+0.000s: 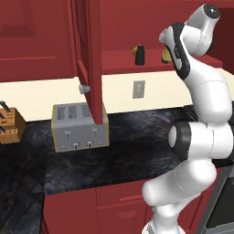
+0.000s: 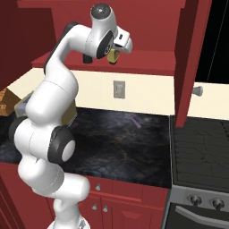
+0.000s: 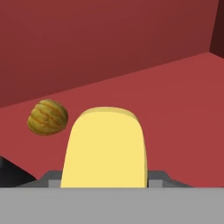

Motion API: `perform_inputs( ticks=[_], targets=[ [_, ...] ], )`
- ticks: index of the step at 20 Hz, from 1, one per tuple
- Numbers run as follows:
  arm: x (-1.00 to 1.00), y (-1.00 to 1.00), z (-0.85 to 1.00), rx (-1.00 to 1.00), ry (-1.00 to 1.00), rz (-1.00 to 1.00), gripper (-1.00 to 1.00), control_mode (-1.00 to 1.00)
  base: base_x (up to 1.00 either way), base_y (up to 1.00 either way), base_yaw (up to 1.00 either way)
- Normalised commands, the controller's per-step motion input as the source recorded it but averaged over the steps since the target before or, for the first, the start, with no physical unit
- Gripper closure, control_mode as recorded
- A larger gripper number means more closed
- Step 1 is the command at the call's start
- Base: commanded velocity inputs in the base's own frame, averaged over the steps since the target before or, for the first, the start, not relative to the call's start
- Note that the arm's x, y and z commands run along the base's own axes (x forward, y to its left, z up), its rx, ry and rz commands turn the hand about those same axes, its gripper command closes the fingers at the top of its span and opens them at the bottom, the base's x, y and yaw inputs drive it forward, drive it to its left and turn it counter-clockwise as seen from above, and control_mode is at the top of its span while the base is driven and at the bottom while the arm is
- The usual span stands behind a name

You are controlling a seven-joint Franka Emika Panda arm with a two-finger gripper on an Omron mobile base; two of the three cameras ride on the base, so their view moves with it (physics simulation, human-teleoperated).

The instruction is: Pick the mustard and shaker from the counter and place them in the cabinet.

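My gripper (image 3: 105, 180) is shut on the mustard (image 3: 105, 148), a squat yellow bottle that rises between the fingers in the hand view. The hand reaches into the open red cabinet (image 1: 151, 61), over its shelf. A sliver of the mustard (image 1: 167, 55) shows behind my wrist, and again under the hand as the mustard (image 2: 114, 56) in the right base view. The dark shaker (image 1: 139, 55) stands upright on the same shelf, to the left of my gripper (image 1: 168, 54). Whether the bottle touches the shelf I cannot tell.
A rounded orange-yellow lump (image 3: 47, 117) lies on the shelf beside the shaker. The cabinet door (image 1: 93, 59) hangs open over a toaster (image 1: 80, 125) on the black counter (image 1: 137, 146). A knife block (image 1: 9, 123) stands far left. A stove (image 2: 201, 143) adjoins the counter's right end.
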Motion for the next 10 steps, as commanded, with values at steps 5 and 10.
perform_inputs(
  ticks=[5,10],
  targets=[
    [0.11,0.0,-0.3,0.0,0.01,0.0,1.0,-1.0,0.0,0.0,0.0],
    [0.1,0.0,-0.29,-0.01,0.0,0.0,-1.0,-1.0,0.0,0.0,0.0]
  ],
)
